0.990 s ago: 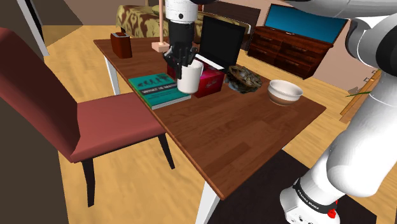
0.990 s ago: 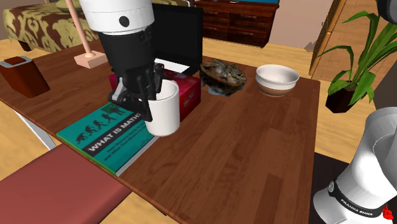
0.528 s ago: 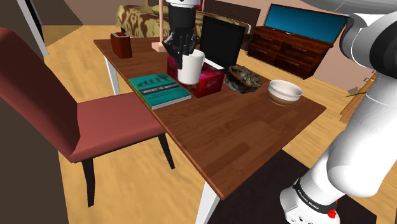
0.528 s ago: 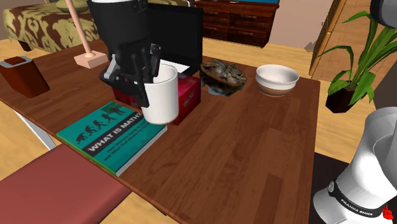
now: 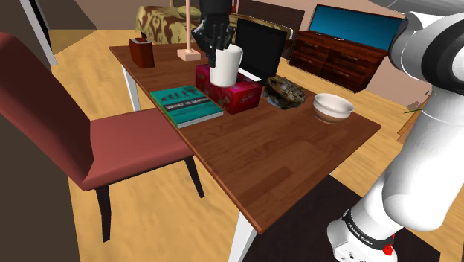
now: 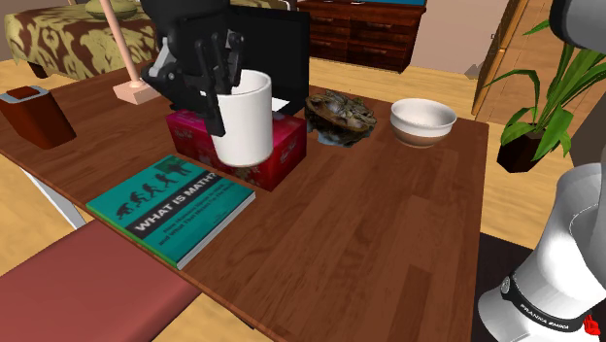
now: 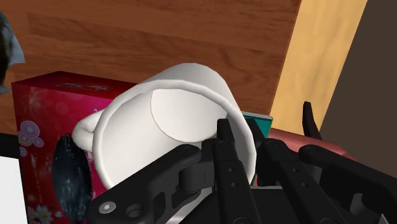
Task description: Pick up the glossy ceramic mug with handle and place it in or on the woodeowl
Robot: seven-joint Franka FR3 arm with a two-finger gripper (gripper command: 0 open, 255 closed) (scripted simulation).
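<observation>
Surface (image 5: 282, 149): wood, cluttered. Red box (image 5: 242, 95) at far side. Whitish bowl (image 5: 332, 106) to right, well apart from mug. White mug (image 5: 224, 65) off surface, above red box. Hand (image 5: 213, 53) clamped on mug wall, one finger inside. Pick looks done; carry to bowl and release left.

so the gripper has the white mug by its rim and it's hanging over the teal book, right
No. The gripper clasps the white mug by its rim, but the mug hangs over the red box, not the teal book beside it; the second exterior view shows this.
</observation>
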